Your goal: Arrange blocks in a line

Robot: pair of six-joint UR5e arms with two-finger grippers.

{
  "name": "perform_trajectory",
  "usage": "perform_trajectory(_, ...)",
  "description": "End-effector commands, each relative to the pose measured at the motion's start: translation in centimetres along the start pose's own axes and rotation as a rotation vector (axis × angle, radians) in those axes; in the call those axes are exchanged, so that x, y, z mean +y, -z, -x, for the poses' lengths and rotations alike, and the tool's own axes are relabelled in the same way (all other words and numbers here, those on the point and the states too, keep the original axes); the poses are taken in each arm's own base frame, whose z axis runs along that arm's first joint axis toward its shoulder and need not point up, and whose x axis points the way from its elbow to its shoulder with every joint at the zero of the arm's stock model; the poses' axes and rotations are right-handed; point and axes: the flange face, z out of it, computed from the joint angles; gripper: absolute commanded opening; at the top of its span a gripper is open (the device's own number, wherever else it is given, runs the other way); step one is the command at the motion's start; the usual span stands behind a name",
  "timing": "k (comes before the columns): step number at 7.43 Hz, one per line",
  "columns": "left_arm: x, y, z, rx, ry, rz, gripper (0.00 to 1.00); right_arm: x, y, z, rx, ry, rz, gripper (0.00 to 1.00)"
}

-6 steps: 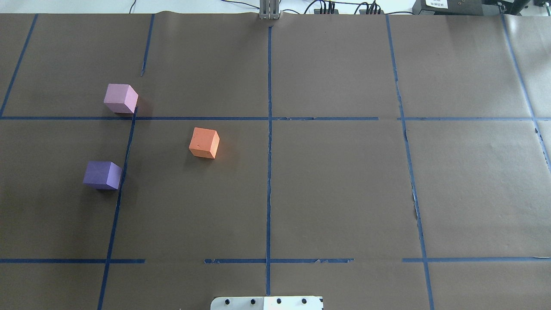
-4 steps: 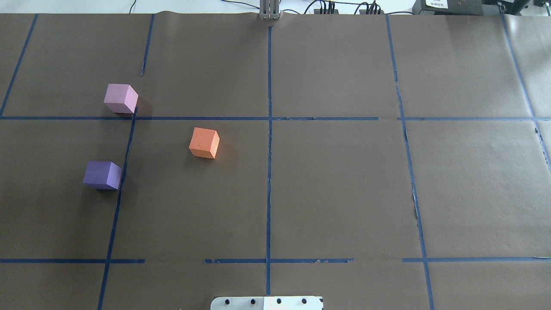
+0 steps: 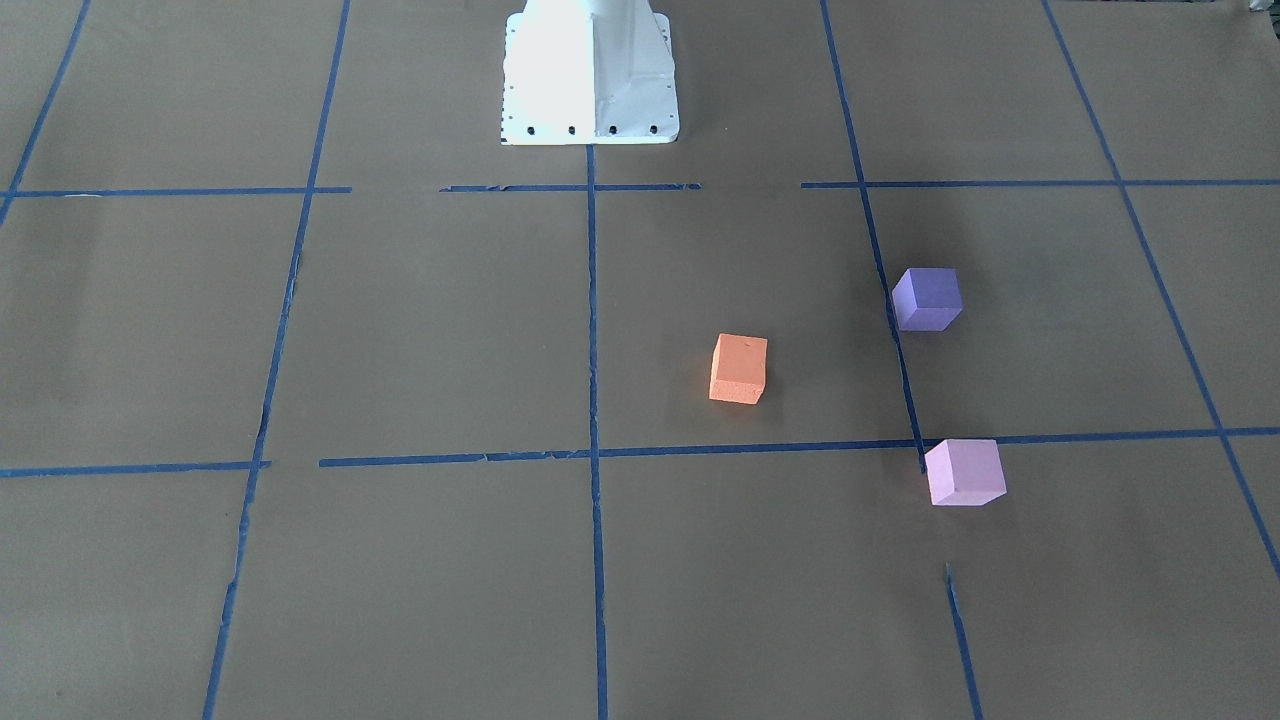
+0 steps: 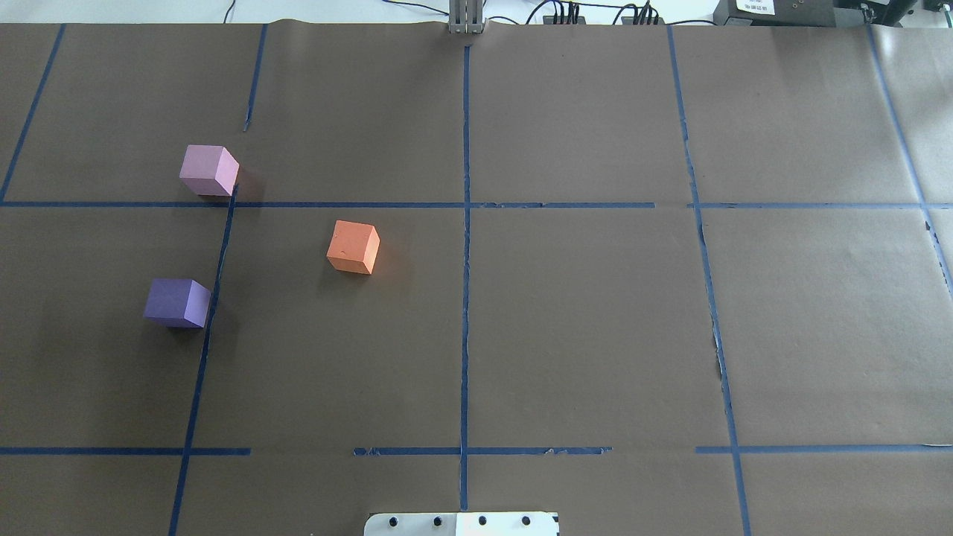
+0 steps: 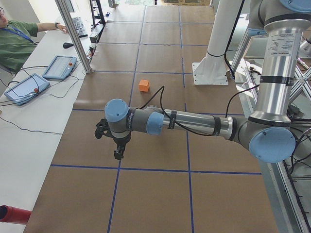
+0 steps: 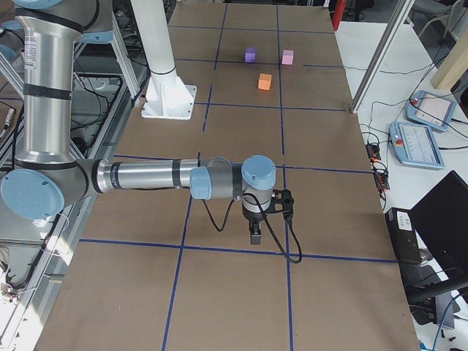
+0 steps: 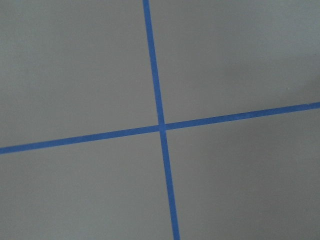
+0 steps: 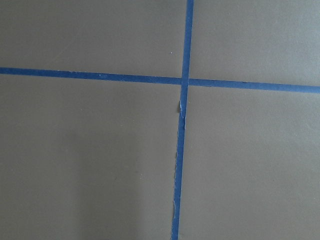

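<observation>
A: So, block count?

B: Three, one per colour: one orange block [image 4: 353,246], one dark purple block [image 4: 177,302], one pink-lilac block [image 4: 209,170]. All sit on the tabletop [image 4: 595,335], on the robot's left half, apart from one another, in a triangle. Pink-lilac lies farthest from the robot, at a blue tape crossing. Dark purple lies nearest, just beside a tape line. Orange sits toward the centre, between the other two in depth.

A: Tools?

B: Two. The left tool [image 5: 118,153] hangs pointing down over the tabletop's end on the robot's left, apart from the blocks. The right tool [image 6: 255,234] hangs the same way at the opposite end, well apart from them. Both show in the side views alone, so I cannot tell whether either is wide or narrow. Each wrist view shows one tape crossing.

A: Writing?

B: One white label [image 4: 753,6] on a black box beyond the far edge; print too small to read.
</observation>
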Motion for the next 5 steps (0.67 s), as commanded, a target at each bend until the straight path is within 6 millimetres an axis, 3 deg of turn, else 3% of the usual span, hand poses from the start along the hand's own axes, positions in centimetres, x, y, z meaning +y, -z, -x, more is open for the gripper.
perform_trajectory(1, -4.3, 1.8, -9.7, 0.081, -0.178, -0.049, 1.00, 0.0, 0.0, 0.0, 0.000, 0.000, 0.000, 1.00)
perform_trajectory(2, -6.0, 2.8, -12.4, 0.091, -0.174, -0.076, 1.00, 0.0, 0.0, 0.0, 0.000, 0.000, 0.000, 1.00)
perform_trajectory(3, -8.9, 2.0, -18.6, 0.133, -0.178, -0.087, 1.00, 0.0, 0.0, 0.0, 0.000, 0.000, 0.000, 1.00)
perform_trajectory(4, -10.0, -0.5, -25.9, 0.187, -0.113, -0.068, 1.00, 0.0, 0.0, 0.0, 0.000, 0.000, 0.000, 1.00)
perform_trajectory(5, -10.6, -1.9, -31.0, 0.248, -0.125, -0.096, 1.00, 0.0, 0.0, 0.0, 0.000, 0.000, 0.000, 1.00)
